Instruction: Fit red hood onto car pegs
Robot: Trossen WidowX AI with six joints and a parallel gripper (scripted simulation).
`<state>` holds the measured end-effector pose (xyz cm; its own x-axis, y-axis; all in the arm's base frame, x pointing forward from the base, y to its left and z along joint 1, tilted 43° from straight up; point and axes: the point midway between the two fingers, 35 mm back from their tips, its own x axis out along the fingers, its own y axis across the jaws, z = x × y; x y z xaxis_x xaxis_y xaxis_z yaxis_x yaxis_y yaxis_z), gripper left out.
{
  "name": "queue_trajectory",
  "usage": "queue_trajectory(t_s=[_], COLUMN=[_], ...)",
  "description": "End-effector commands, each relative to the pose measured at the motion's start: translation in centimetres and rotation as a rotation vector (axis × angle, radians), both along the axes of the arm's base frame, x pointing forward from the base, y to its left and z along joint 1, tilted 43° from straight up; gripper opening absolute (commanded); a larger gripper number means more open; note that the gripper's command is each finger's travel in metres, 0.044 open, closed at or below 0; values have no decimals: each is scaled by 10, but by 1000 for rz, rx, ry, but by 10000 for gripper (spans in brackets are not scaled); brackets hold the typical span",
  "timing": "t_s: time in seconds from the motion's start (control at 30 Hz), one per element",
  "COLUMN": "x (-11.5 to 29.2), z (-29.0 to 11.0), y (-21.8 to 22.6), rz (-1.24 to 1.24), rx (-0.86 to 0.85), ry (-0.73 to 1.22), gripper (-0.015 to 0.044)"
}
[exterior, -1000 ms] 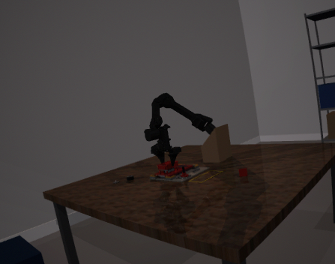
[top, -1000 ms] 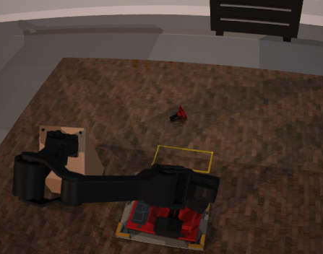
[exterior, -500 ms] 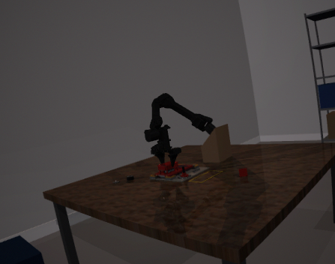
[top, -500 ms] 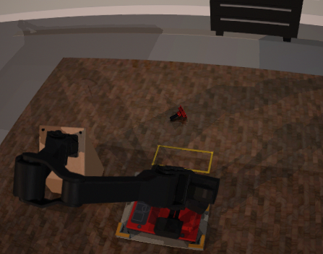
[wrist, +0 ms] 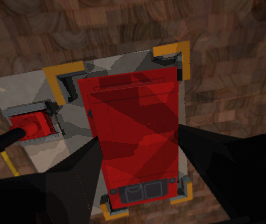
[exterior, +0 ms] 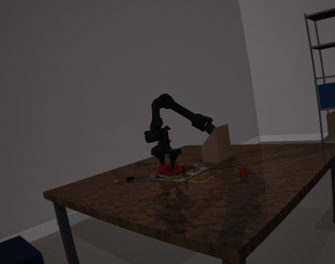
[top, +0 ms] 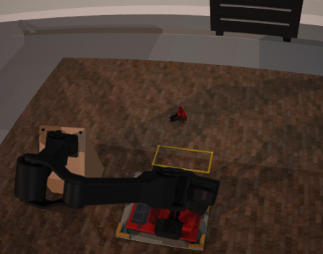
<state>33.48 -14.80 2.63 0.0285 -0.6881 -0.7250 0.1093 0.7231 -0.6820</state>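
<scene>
Red flat-roofed hood shell [wrist: 135, 135] sits clamped between the two black fingers of the hand [wrist: 138, 165], which stands fairly wide because the shell fills it. The hood hangs low over the toy car chassis [top: 143, 213] in its grey jig with orange corner brackets [wrist: 63, 75], on the dark wood-patterned desk [top: 244, 127]. By my reading, the fitting step is in hand: the shell looks roughly squared to the jig, but the pegs are hidden, so seating cannot be confirmed. Next comes a straight press down until flat, then opening and lifting clear. A small red clamp piece [wrist: 35, 125] occupies the jig's side.
</scene>
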Motion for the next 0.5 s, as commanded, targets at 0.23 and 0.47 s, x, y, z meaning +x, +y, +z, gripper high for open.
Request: queue_trajectory(t_s=[0.23,0.47], x=[0,0], z=[-3,-2], y=[-2,-2], rz=[2,5], rx=[2,4], ry=[3,4], gripper=[0,0])
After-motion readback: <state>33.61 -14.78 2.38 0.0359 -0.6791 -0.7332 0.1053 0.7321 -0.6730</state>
